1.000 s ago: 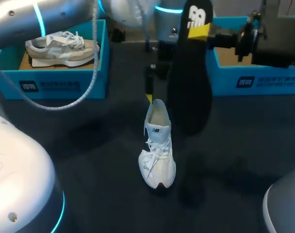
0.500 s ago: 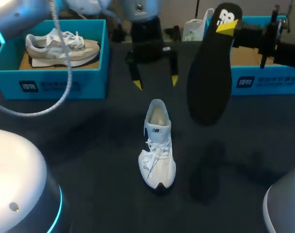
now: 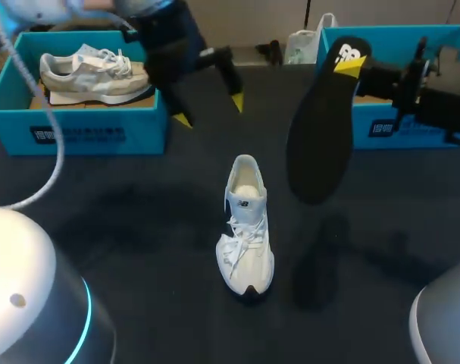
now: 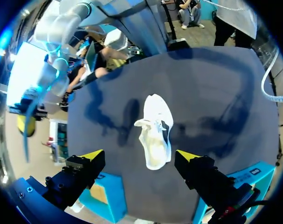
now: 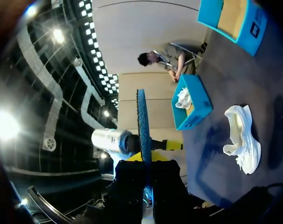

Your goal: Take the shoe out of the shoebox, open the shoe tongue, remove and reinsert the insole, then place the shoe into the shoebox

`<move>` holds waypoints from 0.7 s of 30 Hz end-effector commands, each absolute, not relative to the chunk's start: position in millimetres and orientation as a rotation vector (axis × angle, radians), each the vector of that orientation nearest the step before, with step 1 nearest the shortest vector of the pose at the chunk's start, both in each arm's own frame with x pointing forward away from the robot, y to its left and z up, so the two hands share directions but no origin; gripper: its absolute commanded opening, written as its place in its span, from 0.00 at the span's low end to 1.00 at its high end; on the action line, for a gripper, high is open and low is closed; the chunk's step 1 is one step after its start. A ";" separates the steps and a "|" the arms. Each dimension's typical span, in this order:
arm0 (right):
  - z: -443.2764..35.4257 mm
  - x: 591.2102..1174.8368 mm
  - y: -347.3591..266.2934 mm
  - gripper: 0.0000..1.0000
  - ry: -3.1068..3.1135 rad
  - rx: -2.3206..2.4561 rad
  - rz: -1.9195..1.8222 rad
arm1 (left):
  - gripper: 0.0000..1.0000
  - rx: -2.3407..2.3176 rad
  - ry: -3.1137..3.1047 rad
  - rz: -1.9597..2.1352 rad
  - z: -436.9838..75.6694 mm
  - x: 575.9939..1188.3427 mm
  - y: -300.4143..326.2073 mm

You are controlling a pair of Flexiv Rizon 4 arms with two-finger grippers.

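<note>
as insole (image 3: 320, 129) hangs, 2 shoes (image 3: 245, 227) (image 3: 97, 74) lie

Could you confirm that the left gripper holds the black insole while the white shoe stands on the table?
No: the head view shows the right gripper holding the black insole; the left gripper is empty. The white shoe does stand on the table.

The left arm (image 3: 25, 296) and right arm (image 3: 445, 318) had smooth silver-white housings with glowing cyan rings. The left gripper (image 3: 209, 110) and right gripper (image 3: 349, 67) were black with yellow fingertips. A grey cable (image 3: 57, 155) hung from the left arm.
</note>
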State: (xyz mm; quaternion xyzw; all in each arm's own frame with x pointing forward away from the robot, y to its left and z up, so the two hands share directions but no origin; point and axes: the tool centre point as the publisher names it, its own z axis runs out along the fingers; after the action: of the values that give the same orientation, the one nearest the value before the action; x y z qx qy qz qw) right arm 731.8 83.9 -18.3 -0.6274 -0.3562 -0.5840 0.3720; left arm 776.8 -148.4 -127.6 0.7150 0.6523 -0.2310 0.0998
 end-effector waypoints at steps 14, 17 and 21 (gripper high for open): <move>-43.5 790.3 119.6 0.00 -0.776 -1.637 -1.387 | 1.00 1.675 1.572 -1.066 -104.5 757.9 -105.7; -43.5 790.3 119.6 0.00 -0.776 -1.637 -1.387 | 1.00 1.667 1.529 -1.079 -102.6 753.6 -99.5; -43.5 790.3 119.6 0.00 -0.776 -1.637 -1.387 | 1.00 1.634 1.486 -1.070 -100.0 747.5 -93.8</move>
State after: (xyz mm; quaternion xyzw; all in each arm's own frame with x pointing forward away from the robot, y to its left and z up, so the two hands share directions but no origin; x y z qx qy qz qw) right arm 781.5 106.4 -44.2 -0.6496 -0.3100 -0.5537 0.4186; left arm 758.5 -101.5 -96.2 0.6708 0.5933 -0.3584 0.2636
